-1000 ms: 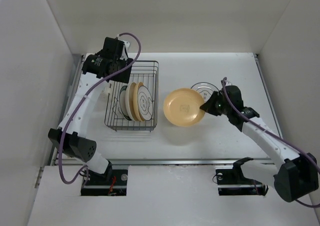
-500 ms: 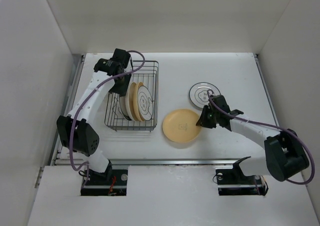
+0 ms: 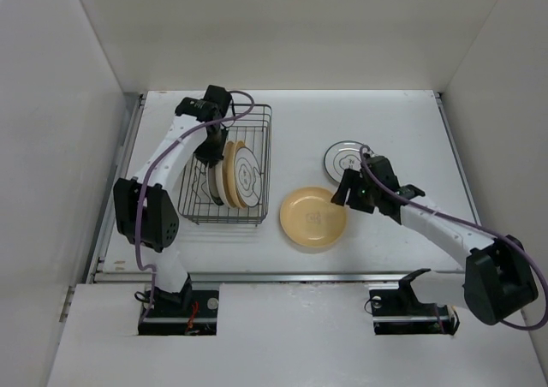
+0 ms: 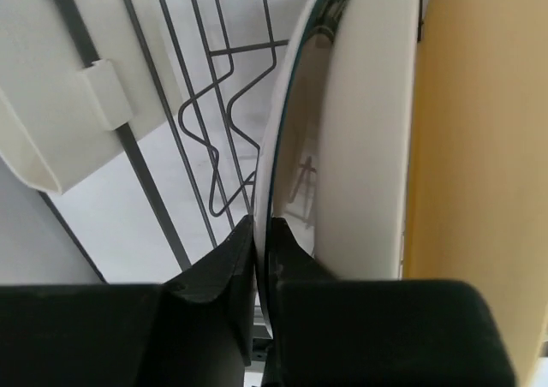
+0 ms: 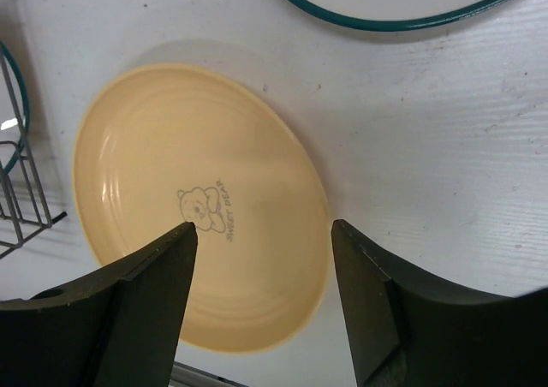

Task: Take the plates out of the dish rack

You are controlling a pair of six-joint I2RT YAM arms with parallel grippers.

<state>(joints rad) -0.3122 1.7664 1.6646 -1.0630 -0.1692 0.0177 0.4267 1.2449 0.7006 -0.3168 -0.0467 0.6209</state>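
White walls (image 3: 51, 147) box your white worktop (image 3: 402, 122) on three sides; the dish rack (image 3: 248, 107) sits left of centre, close to the left side, with plates upright in its dividers; your left pincer (image 4: 259, 237) is clamped narrow on the rim of the dark-rimmed white plate (image 4: 295, 147), with a cream plate (image 4: 368, 130) and a yellow-tan plate (image 4: 471, 147) just beside it; your right pincer (image 5: 261, 233) stands wide over a yellow plate (image 3: 314, 217) lying flat just right of the rack; a ringed white plate (image 3: 344, 158) lies flat behind it, well apart from the worktop's right edge.

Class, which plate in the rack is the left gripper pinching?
The dark-rimmed white plate, leftmost in the rack; the cream plate and yellow plate beside it are not gripped.
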